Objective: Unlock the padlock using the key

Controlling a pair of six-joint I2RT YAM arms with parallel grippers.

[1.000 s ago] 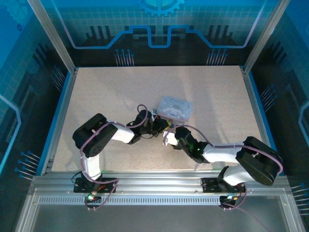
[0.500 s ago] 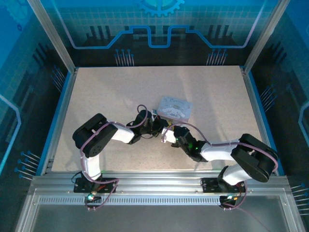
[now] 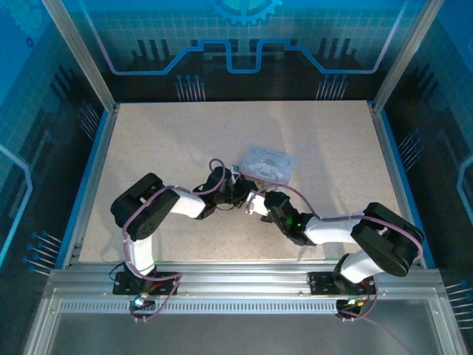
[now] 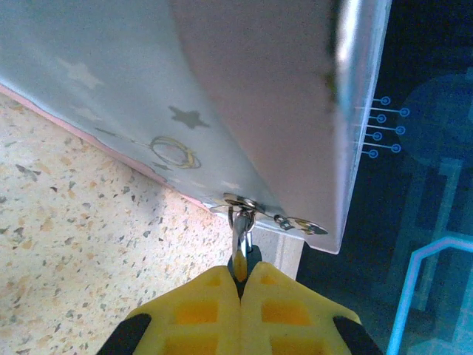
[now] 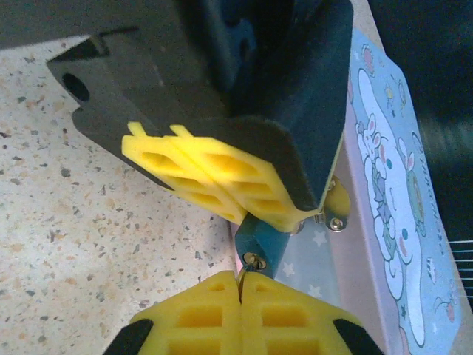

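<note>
The small bluish-grey padlock hangs from the hasp on the lavender tin. Its silvery shackle runs through the hasp ring. My left gripper is shut on the padlock's shackle, and its yellow pads show clamped over the lock in the right wrist view. The key sits in the keyhole on the padlock's lower face. Only its brassy head shows, because my right gripper is shut on it. From above, the left gripper and the right gripper meet at the tin's near left corner.
The tin's cartoon-printed lid lies right of the lock. Speckled tabletop spreads to the left and behind. Blue rails and glass walls border the table. Both forearms cross the near middle.
The right gripper has shifted slightly left and away from the base, closing in on the left gripper. The left arm and the tin have not moved.
</note>
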